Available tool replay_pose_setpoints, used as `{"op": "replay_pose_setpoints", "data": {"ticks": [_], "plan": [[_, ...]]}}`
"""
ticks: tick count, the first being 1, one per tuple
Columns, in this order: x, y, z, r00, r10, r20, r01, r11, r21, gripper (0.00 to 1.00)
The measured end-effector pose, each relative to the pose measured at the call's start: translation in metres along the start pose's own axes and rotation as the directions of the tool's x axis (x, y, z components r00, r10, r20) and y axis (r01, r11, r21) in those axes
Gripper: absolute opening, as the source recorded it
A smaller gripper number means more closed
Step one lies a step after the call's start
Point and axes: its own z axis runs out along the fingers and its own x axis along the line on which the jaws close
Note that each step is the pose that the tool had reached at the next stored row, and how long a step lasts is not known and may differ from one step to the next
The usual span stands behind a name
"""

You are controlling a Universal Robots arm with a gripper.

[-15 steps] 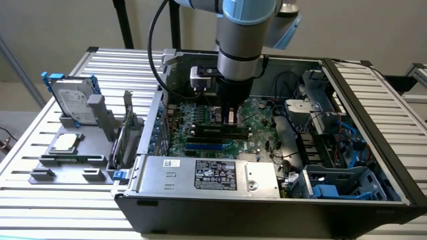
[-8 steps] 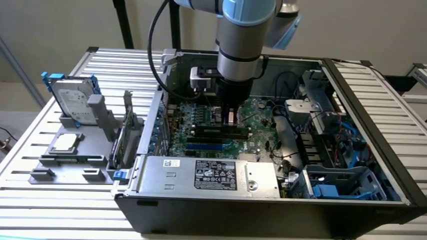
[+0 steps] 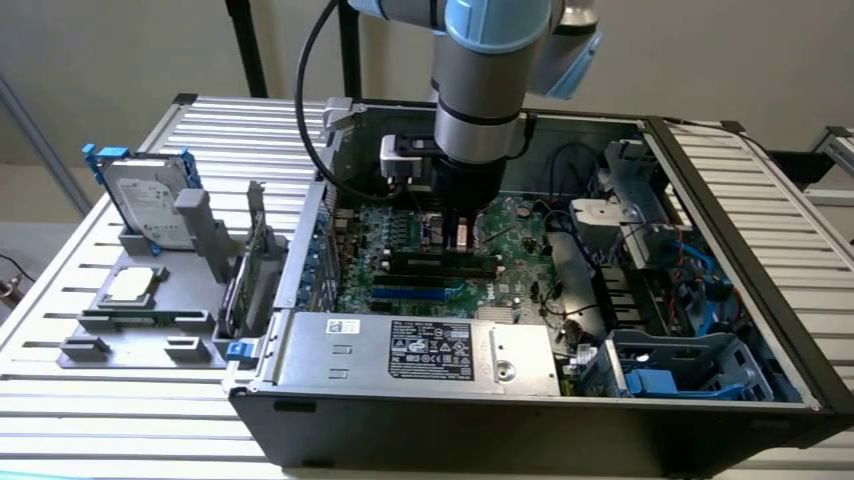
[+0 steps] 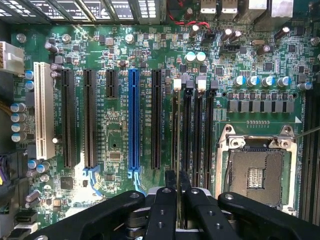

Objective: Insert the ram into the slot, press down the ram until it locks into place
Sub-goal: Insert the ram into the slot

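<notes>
The ram (image 4: 178, 150) is standing on edge, pinched between the fingers of the gripper (image 4: 178, 176), which are closing tight on it. The open computer case (image 3: 747, 300) is holding the green motherboard (image 4: 115, 150). Toward the motherboard's edge nearest the silver power supply (image 3: 414, 350), the ram is lining up along the slot (image 4: 177, 86) beside the CPU socket (image 4: 257, 170). I cannot tell whether it is seated.

The gripper (image 4: 177, 184) pinches the ram (image 4: 178, 135) edge-on, seemingly seated along the slot (image 4: 174, 125).

silver-blue arm (image 3: 474, 95), black cable (image 3: 303, 90), seemingly black fingers (image 4: 164, 215)
</notes>
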Motion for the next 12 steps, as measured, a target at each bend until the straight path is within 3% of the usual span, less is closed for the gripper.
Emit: {"op": "replay_pose_setpoints", "data": {"ticks": [4,7,12], "plan": [[0.000,0.0000,0.0001,1.0000,0.001,-0.0001,-0.001,1.0000,0.0000,0.15],[0.000,0.0000,-0.0004,1.0000,0.001,0.0000,-0.001,1.0000,0.0000,0.28],[0.000,0.0007,-0.0186,1.0000,0.001,0.0002,-0.001,1.0000,0.0000,0.28]]}}
